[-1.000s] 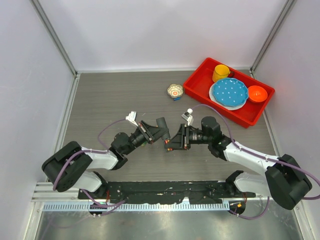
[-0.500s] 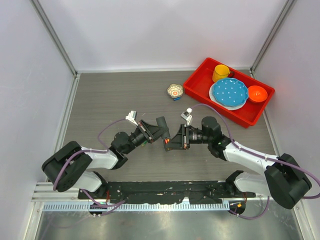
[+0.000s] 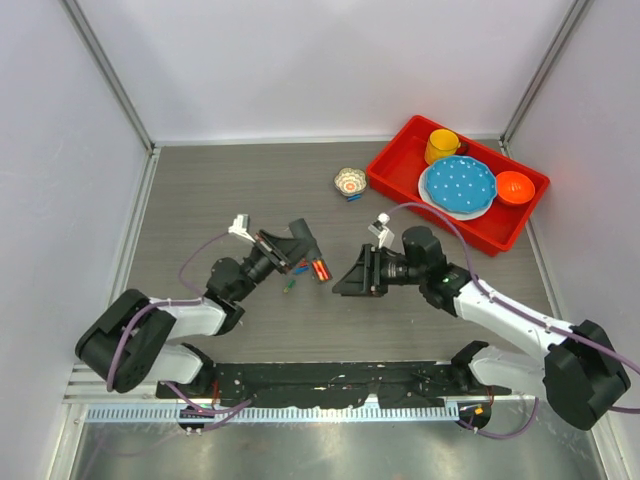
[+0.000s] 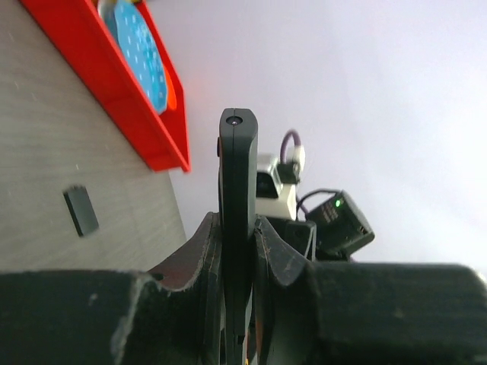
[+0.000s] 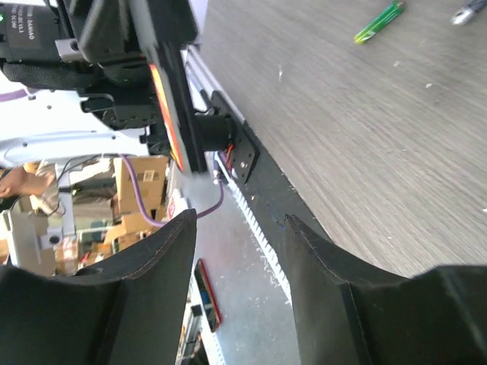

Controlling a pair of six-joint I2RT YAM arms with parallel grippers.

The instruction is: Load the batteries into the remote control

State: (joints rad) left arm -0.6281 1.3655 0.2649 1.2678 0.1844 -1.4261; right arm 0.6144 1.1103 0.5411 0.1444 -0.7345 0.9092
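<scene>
Left wrist view: we see the left gripper (image 4: 237, 232) squeezing the slim black plastic remote control (image 4: 237, 175) tight between its two fingers, holding it up off the grey wooden table (image 4: 46, 152). In the right wrist view, a thin red-orange battery (image 5: 164, 106) sits in the remote's long slot. The right gripper (image 5: 240, 228) has its fingers spread apart with nothing between them. A thin green battery (image 5: 378, 21) lies on the table.

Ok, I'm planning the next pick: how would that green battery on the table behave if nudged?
The green battery is a thin cylinder lying on its side on the flat table, so it will probably roll. It looks tiny, so it is likely light and easily flicked away.
</scene>
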